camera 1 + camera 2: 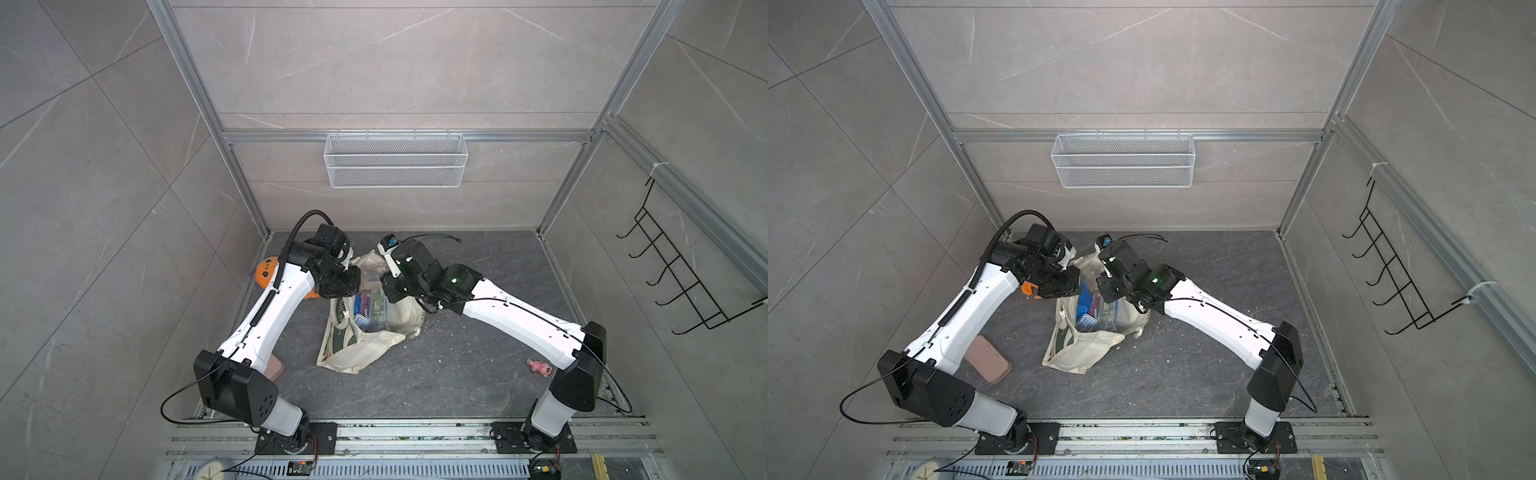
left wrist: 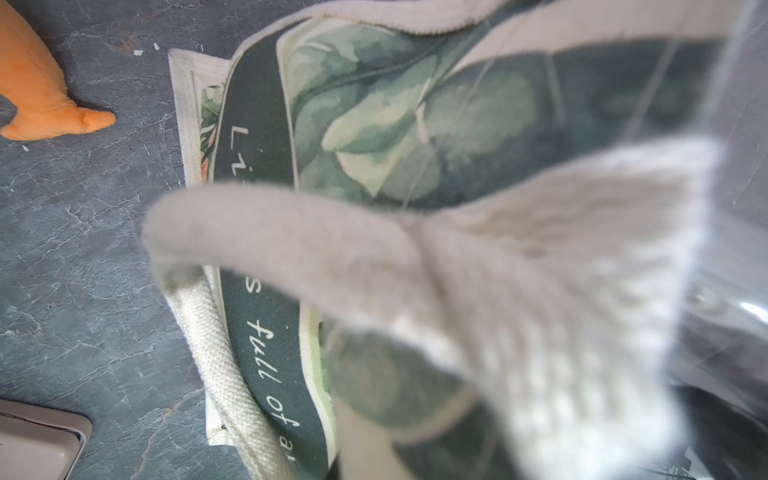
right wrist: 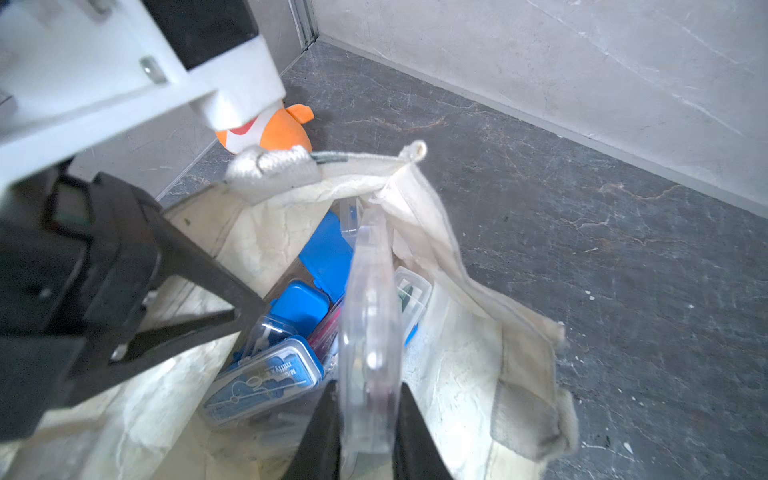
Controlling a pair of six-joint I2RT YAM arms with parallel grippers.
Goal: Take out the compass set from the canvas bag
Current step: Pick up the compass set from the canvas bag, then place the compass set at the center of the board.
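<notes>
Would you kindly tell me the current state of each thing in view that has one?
canvas bag: mouth open, one handle held up.
left tool: shut on the handle.
right tool: shut on the clear case.
clear case: held edge-on over the open bag.
blue-lidded case: shut, lying inside the bag.
wire basket: empty, hanging on the back wall.

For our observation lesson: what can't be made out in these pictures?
Contents of the clear case in the right gripper: right wrist view shows it edge-on.
Lettering on the canvas bag: in the left wrist view the blurred handle covers some words.
The pink thing: too small in a top view.
The orange toy: the left arm covers most of it in both top views.
</notes>
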